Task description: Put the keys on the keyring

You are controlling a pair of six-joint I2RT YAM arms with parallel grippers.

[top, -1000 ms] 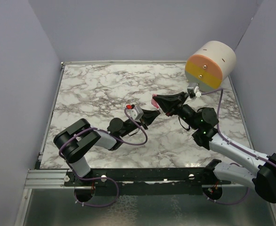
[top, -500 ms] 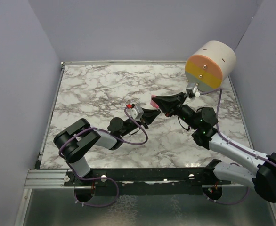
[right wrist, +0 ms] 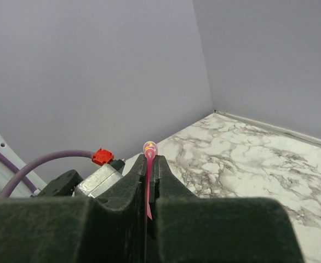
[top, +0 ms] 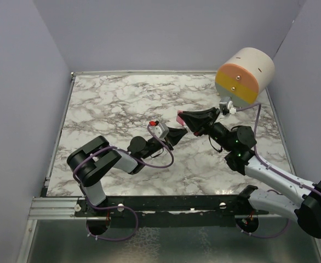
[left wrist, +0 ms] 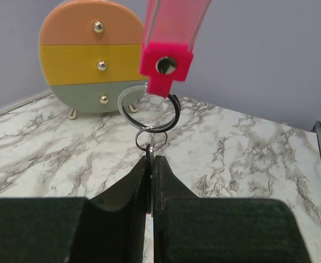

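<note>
Marble table [top: 111, 104], lilac walls [top: 166, 33], one little three-drawer chest [left wrist: 89, 60] at the back. You've got two grippers, both closed. Your right gripper [right wrist: 148, 160] is clamped on the one pink keyring [left wrist: 174, 22] (held up in the air). Your left gripper [left wrist: 151, 161] pinches the one key [left wrist: 149, 152], only its looped end showing, overlapping the keyring's bigger metal ring [left wrist: 176, 116] — linked or not, can't tell.

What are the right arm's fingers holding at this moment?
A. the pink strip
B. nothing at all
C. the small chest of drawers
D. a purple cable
A: in the right wrist view the pink strip sits edge-on, clamped between the right arm's fingers, which are shut on it.
</note>
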